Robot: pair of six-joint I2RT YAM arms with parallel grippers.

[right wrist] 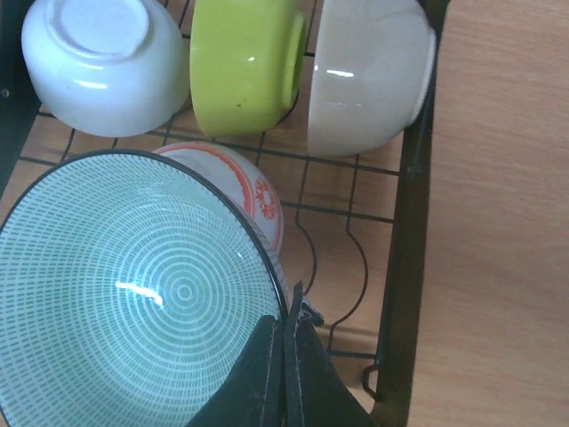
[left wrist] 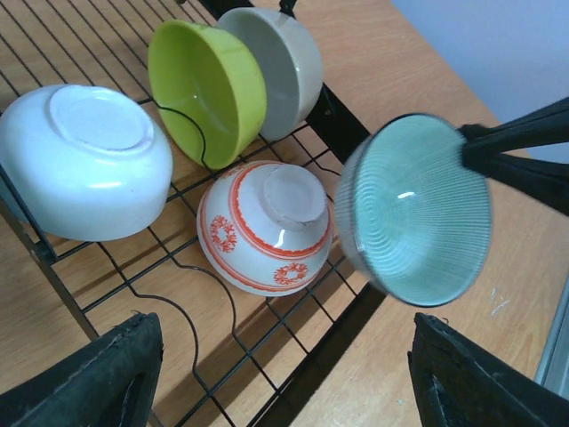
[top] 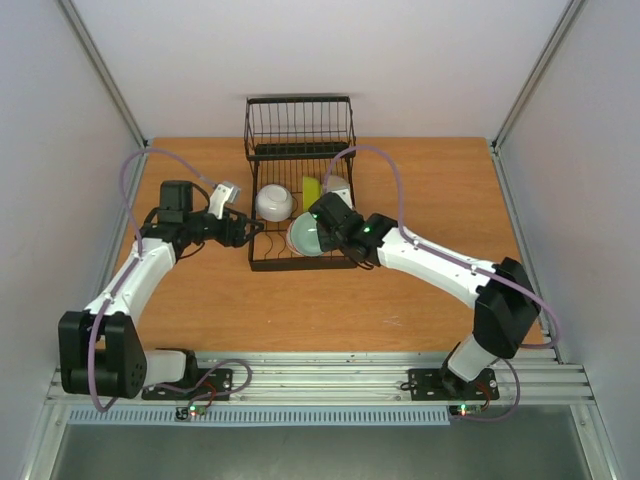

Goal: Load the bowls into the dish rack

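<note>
We see R gripper [right wrist: 286,311] pinching teal bowl [right wrist: 133,302] rim, lower left of frame, above dish rack [right wrist: 404,222]. L gripper [left wrist: 284,378] fingers spread, empty.

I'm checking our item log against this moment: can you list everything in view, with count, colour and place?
dish rack: one, black wire, mid-table, taller basket section at the far end.
white bowl: one, plain white, in the rack, base showing.
yellow-green bowl: one, yellow-green, in the rack on edge, between the white and cream ones.
cream bowl: one, cream, in the rack, at its right side.
patterned bowl: one, white with red pattern, in the rack, base up.
teal bowl: one, pale teal, held tilted over the rack's near end.
table: one, orange-brown wood, under everything.
arms: two, white and black, bolted at the near edge.
left gripper: one, black, open, empty, over the rack.
right gripper: one, black, shut on the teal bowl's rim.
</note>
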